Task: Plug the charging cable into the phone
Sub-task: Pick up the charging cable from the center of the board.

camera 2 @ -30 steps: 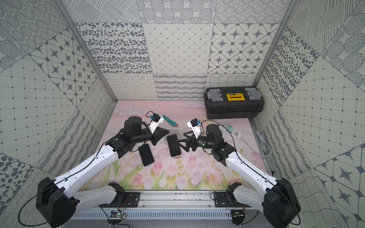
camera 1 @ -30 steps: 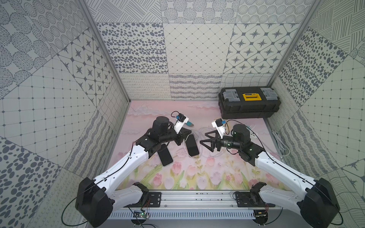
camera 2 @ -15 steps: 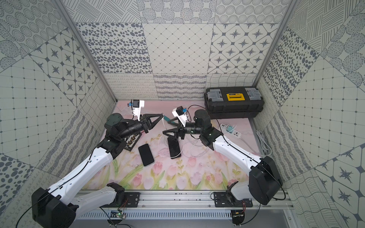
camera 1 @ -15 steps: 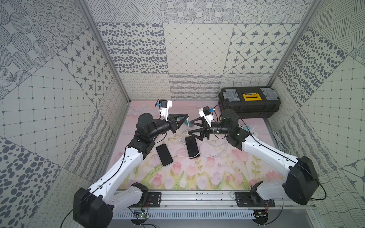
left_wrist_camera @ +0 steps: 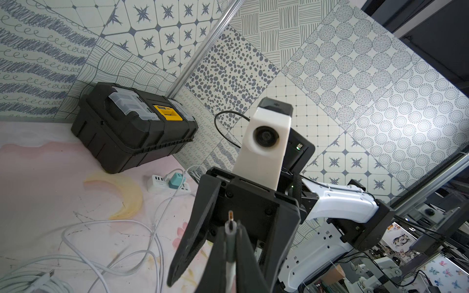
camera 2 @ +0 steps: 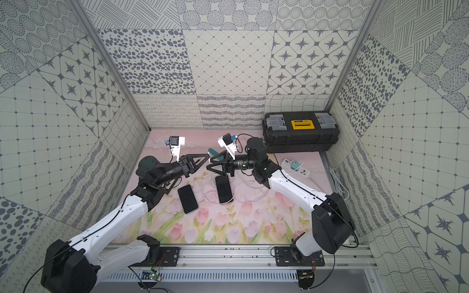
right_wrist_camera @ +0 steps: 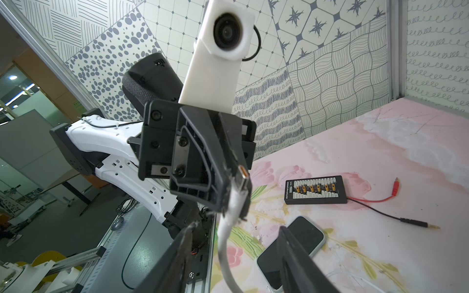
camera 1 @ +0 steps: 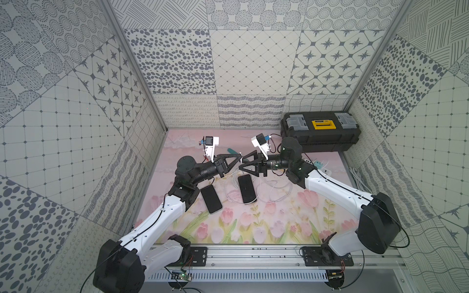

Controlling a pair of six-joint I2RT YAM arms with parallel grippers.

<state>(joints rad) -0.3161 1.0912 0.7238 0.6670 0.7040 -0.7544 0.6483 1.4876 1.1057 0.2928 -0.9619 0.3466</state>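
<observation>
Two dark phones lie face up on the flowered mat, one in the middle (camera 1: 247,188) (camera 2: 223,189) and one to its left (camera 1: 211,198) (camera 2: 187,199). The white charging cable (camera 1: 269,189) loops beside the middle phone. My left gripper (camera 1: 240,158) (left_wrist_camera: 231,228) is raised above the mat, shut on the cable just behind its plug (left_wrist_camera: 231,215) (right_wrist_camera: 242,175), whose metal tip sticks out. My right gripper (camera 1: 241,164) (right_wrist_camera: 236,228) faces it tip to tip, jaws apart on either side of the hanging cable (right_wrist_camera: 223,243) without touching it.
A black toolbox (camera 1: 319,135) stands at the back right. A white power strip with a teal charger (camera 1: 318,165) lies in front of it. A teal object (camera 1: 232,151) lies behind the grippers. A black connector board with a red lead (right_wrist_camera: 314,190) lies under the left arm.
Both arms rose higher above the mat, and the right gripper moved left to meet the left one tip to tip. The right jaws have narrowed around the cable. The left stayed shut.
</observation>
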